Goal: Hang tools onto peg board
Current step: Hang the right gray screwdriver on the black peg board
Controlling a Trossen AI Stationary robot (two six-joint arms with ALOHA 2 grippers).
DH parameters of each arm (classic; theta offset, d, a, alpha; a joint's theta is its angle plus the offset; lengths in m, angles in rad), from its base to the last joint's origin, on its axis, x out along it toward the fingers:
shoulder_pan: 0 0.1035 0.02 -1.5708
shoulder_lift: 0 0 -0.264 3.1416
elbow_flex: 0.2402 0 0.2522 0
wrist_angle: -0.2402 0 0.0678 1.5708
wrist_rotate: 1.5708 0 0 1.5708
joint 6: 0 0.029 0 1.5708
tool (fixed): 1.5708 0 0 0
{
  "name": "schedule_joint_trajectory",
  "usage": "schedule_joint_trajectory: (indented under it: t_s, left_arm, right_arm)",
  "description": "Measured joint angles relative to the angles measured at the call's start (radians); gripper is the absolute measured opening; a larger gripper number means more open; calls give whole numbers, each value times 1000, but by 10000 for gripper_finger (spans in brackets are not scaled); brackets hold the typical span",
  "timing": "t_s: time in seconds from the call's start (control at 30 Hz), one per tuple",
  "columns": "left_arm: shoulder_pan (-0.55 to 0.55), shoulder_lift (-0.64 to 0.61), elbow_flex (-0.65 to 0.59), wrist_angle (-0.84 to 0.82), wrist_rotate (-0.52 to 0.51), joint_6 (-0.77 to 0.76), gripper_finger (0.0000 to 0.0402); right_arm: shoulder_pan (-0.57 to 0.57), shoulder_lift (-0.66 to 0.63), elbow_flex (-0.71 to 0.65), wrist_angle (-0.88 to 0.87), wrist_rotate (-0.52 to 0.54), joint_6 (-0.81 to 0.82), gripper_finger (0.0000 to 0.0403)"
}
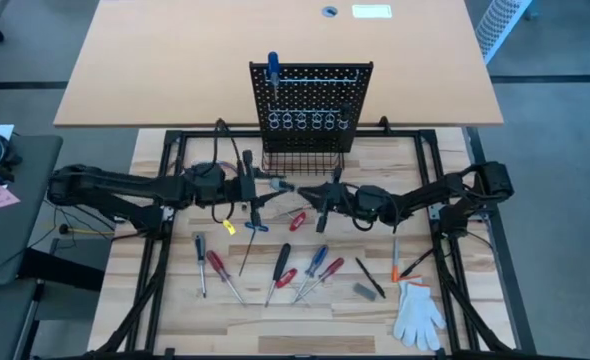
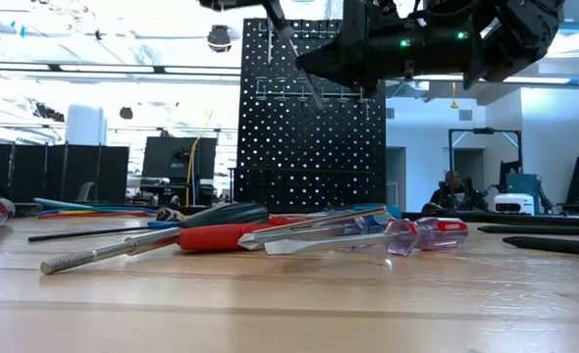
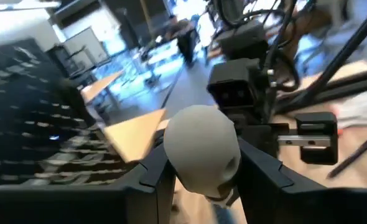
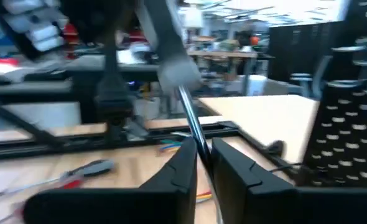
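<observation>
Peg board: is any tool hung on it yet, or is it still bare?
Two are in. A blue-handled screwdriver stands upright at the top left of the peg board; the rightmost silver ring holds a dark-handled tool, and the others look empty from above.

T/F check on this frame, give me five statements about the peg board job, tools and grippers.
1. A blue-handled screwdriver hangs on the peg board. True.
2. The white glove lies on the left arm's side of the table. False: it lies on the right arm's side, near the front edge.
3. The left gripper clasps a grey-handled screwdriver by its handle. True.
4. Every tool is on the board. False: several screwdrivers lie on the table.
5. The right gripper waits at the table's right edge. False: it is mid-table, close to the left gripper, in front of the peg board.
</observation>
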Motion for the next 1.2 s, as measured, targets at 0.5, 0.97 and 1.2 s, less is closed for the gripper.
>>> schedule_joint_trajectory:
  t_s: [0.5,0.97,1.2]
  left_arm:
    - [140,71,526,-530,-177,68,124]
    - [300,245,783,-745,-114,60,124]
    - [324,263,784,-767,-93,25,124]
  right_arm:
    - [2,3,-4,-60,-1,4,128]
    - [2,3,-4,-72,-1,3,128]
    - [2,3,-4,-85,-1,3,128]
